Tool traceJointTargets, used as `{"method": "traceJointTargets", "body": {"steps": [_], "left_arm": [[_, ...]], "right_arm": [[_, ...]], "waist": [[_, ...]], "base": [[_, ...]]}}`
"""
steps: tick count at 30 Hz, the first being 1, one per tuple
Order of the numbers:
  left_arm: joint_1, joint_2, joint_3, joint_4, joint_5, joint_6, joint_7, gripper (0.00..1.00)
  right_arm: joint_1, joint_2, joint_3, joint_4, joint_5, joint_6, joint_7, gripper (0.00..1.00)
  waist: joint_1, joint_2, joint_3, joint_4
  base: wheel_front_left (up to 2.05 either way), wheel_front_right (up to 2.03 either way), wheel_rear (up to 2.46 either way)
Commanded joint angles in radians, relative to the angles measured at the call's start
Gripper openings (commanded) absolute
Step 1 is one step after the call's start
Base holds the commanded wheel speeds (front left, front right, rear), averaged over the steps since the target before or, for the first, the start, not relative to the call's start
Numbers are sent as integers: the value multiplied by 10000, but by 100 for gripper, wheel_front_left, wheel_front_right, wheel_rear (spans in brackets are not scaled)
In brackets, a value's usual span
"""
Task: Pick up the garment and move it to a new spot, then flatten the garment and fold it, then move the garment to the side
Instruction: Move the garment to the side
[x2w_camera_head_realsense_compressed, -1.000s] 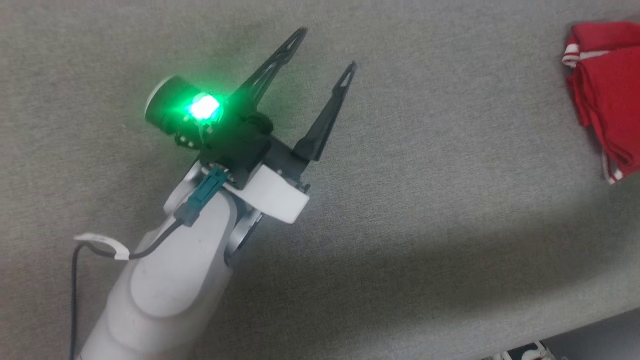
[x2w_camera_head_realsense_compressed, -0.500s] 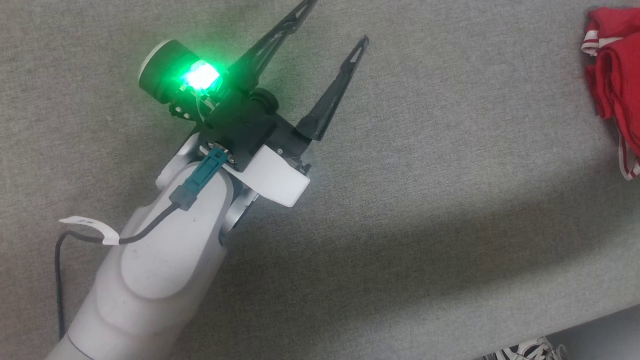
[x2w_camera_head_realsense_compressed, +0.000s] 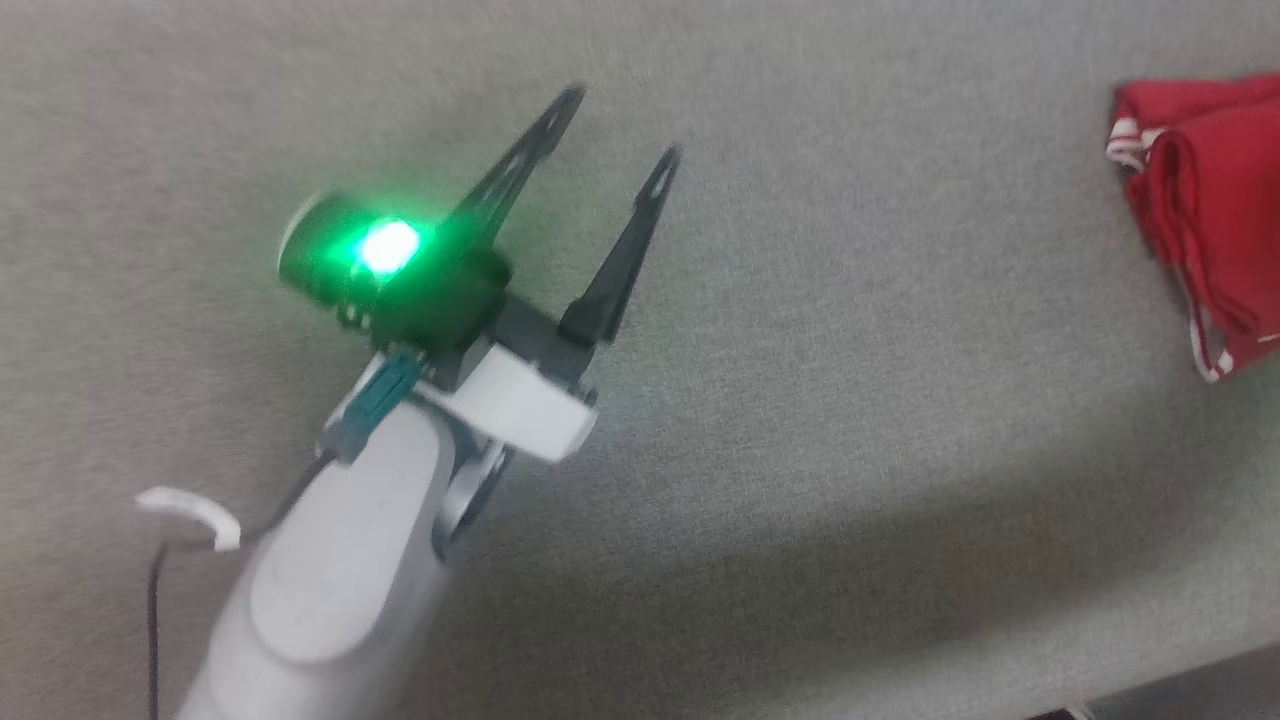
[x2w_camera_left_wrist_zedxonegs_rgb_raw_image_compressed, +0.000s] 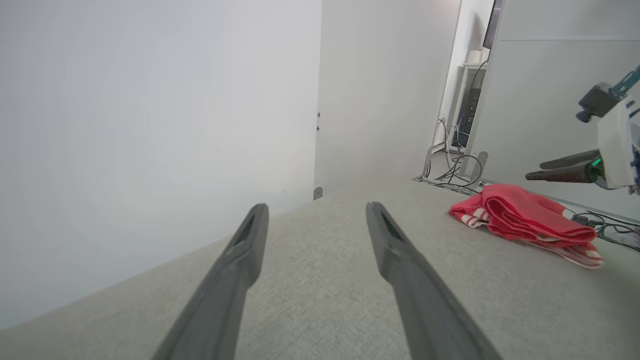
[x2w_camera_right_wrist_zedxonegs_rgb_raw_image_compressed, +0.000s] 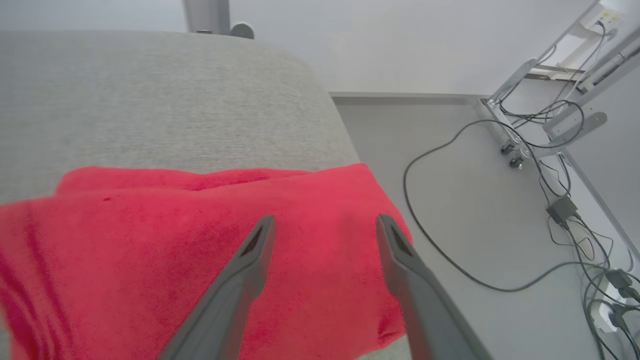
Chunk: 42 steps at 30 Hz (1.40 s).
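The garment (x2w_camera_head_realsense_compressed: 1210, 200) is a red folded bundle with red-and-white striped trim, lying at the right edge of the grey padded surface (x2w_camera_head_realsense_compressed: 850, 400). In the head view my left gripper (x2w_camera_head_realsense_compressed: 620, 125) stands open over bare surface, far left of the garment, with nothing between its fingers. Its wrist view looks along the open left gripper (x2w_camera_left_wrist_zedxonegs_rgb_raw_image_compressed: 316, 209) toward the garment (x2w_camera_left_wrist_zedxonegs_rgb_raw_image_compressed: 525, 215). There my right gripper (x2w_camera_left_wrist_zedxonegs_rgb_raw_image_compressed: 537, 170) hovers just above the bundle. In the right wrist view the right gripper (x2w_camera_right_wrist_zedxonegs_rgb_raw_image_compressed: 325, 221) is open, fingers apart over the red garment (x2w_camera_right_wrist_zedxonegs_rgb_raw_image_compressed: 150, 240).
The surface's rounded corner (x2w_camera_right_wrist_zedxonegs_rgb_raw_image_compressed: 320, 100) drops to a grey floor (x2w_camera_right_wrist_zedxonegs_rgb_raw_image_compressed: 450, 200) strewn with black cables (x2w_camera_right_wrist_zedxonegs_rgb_raw_image_compressed: 430, 150) and a metal stand base (x2w_camera_right_wrist_zedxonegs_rgb_raw_image_compressed: 545, 100). A white wall (x2w_camera_left_wrist_zedxonegs_rgb_raw_image_compressed: 150, 125) runs along the far side of the surface.
The whole head view has shifted and blurred, so the camera moved. The left gripper stays open. The garment lies in the same bundle. The right gripper has gone from shut to open.
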Motion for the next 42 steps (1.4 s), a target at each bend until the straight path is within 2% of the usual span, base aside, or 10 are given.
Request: {"method": "traceJointTargets", "body": {"steps": [1, 7, 13, 17, 20, 27, 42], "left_arm": [[527, -120, 173, 12, -94, -15, -42, 100], [2192, -319, 1022, 198, -331, -16, -42, 100], [3451, -403, 1627, 544, -483, -16, -42, 100], [4301, -437, 2037, 824, -559, -17, -43, 100], [4902, -489, 2349, 950, -573, -17, -43, 100], [5942, -508, 3020, 936, -639, -17, -43, 100], [6994, -591, 3732, 438, -599, -18, -43, 100]], "right_arm": [[303, 48, 217, -211, 69, -19, -168, 100], [1182, 273, 1260, -1108, 49, -19, -585, 100], [2059, 610, 1706, -1655, 191, -19, -949, 100], [2750, 900, 1577, -1991, 319, -19, -1128, 100], [3316, 1136, 1104, -2281, 244, -19, -1186, 100], [5302, 1969, -650, -3743, -1031, -19, -1181, 100], [8524, 3303, -3330, -6415, -2849, -17, -1184, 100]], "waist": [[0, 0, -882, 394], [0, 0, -2204, 1110], [0, 0, -3196, 1812], [0, 0, -3939, 2327], [0, 0, -4521, 2685], [0, 0, -5395, 3181], [0, 0, -6137, 3219]], "base": [[0, 0, 0], [0, 0, 0], [0, 0, 0], [0, 0, 0], [0, 0, 0], [0, 0, 0], [0, 0, 0]]}}
